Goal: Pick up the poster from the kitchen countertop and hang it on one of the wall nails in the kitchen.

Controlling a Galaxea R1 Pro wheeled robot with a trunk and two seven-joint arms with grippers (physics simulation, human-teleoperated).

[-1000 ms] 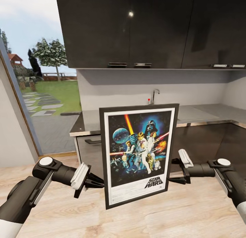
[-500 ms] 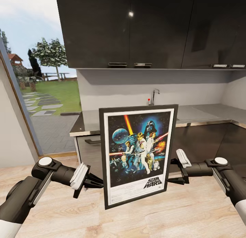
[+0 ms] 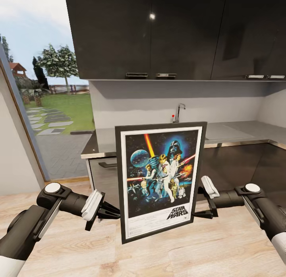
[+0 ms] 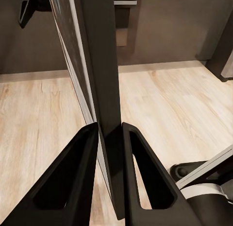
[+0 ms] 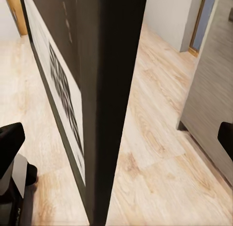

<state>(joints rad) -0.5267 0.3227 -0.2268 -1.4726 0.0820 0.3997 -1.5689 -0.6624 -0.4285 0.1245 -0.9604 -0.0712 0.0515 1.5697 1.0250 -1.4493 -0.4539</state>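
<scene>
Flat black-framed poster point(image 3: 159, 179) hung upright over the wood-grain floor point(image 3: 222, 249). Left gripper point(image 4: 109, 133) pinched its edge; right gripper point(image 3: 198, 201) flanked the opposite edge, closure indeterminable.

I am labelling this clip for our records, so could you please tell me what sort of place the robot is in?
A home kitchen, most likely: a grey countertop with a chrome tap runs under dark wall cabinets, and a big window at the left looks onto a garden. The floor is pale wood.
</scene>
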